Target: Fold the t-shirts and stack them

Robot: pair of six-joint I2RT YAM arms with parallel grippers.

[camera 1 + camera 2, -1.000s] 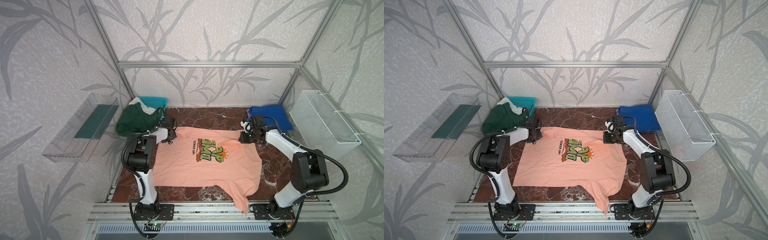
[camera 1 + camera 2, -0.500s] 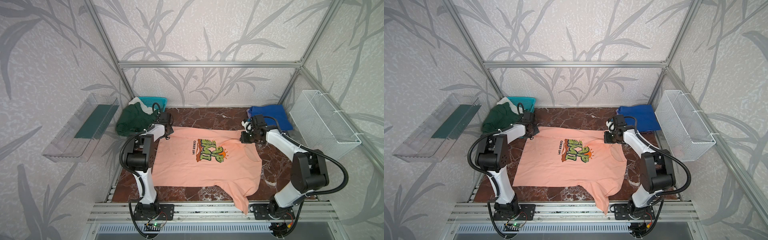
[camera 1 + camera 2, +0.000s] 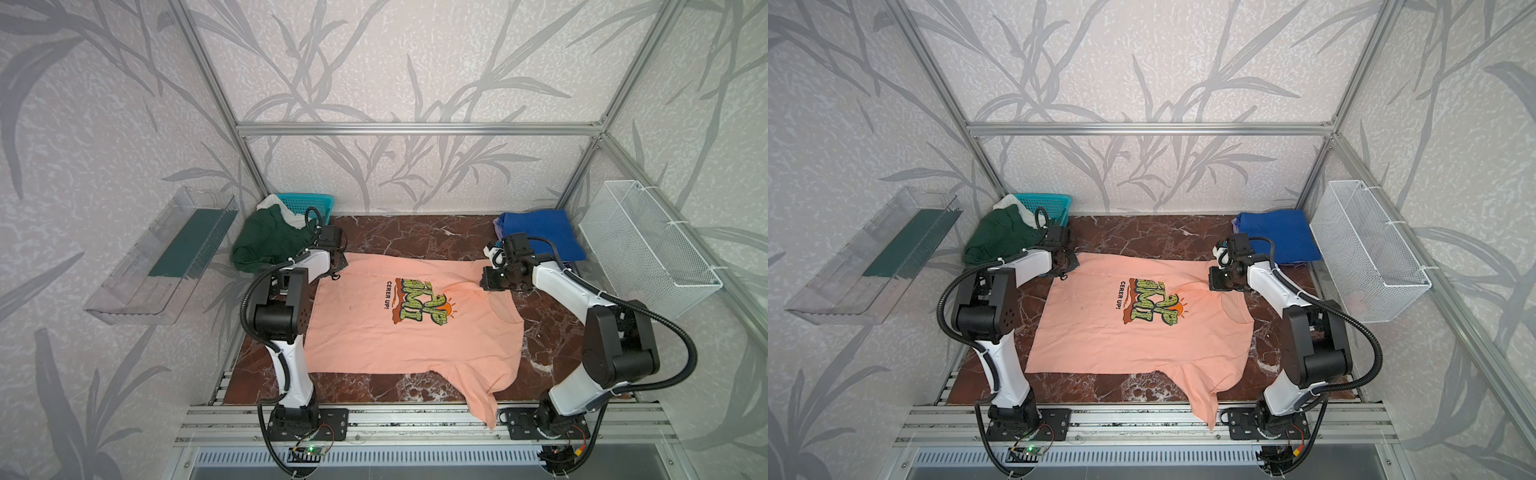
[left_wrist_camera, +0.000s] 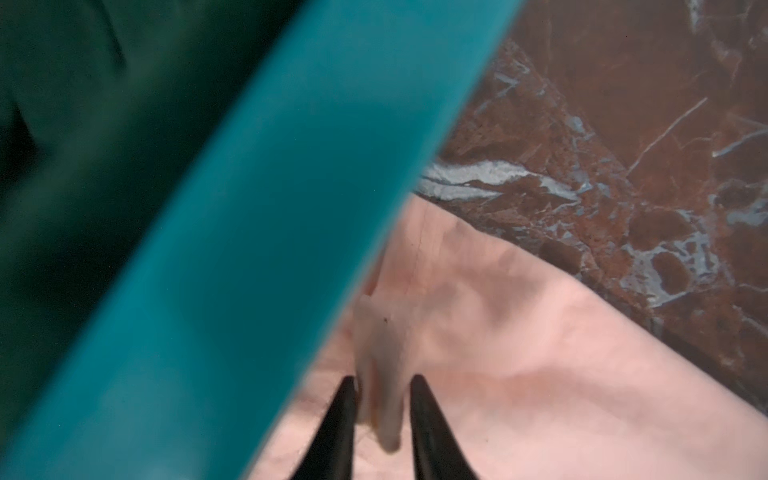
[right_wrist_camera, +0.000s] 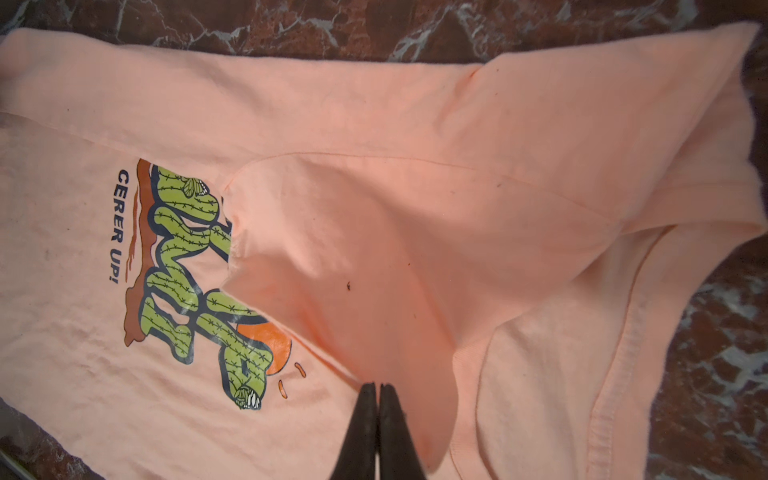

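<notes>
Fingers [image 4: 340,415] of the left gripper [image 4: 384,382] stand a little apart, and a small fold of the peach shirt [image 4: 519,374] sits loose between them. The right gripper [image 5: 377,388] has its fingers pressed together. They pinch up a bit of the same shirt near the neck, so the cloth rises like a little tent.

In both top views the two grippers sit at the far corners of the shirt, much where they were a second ago, and the shirt has not slid. It lies spread flat on the table [image 3: 415,232], with one sleeve hanging over the front edge. I think the pulling flat is done, the left side is letting go, and folding can start.

Black words on the chest read "CERER UP!" [image 5: 118,224]. Beside them are big green cactus letters [image 5: 195,282] that I cannot read for sure. A blue shirt [image 3: 540,232] lies folded at the back right. A green shirt [image 3: 270,241] and a white shirt [image 3: 270,201] spill from the teal basket [image 3: 309,203].
</notes>
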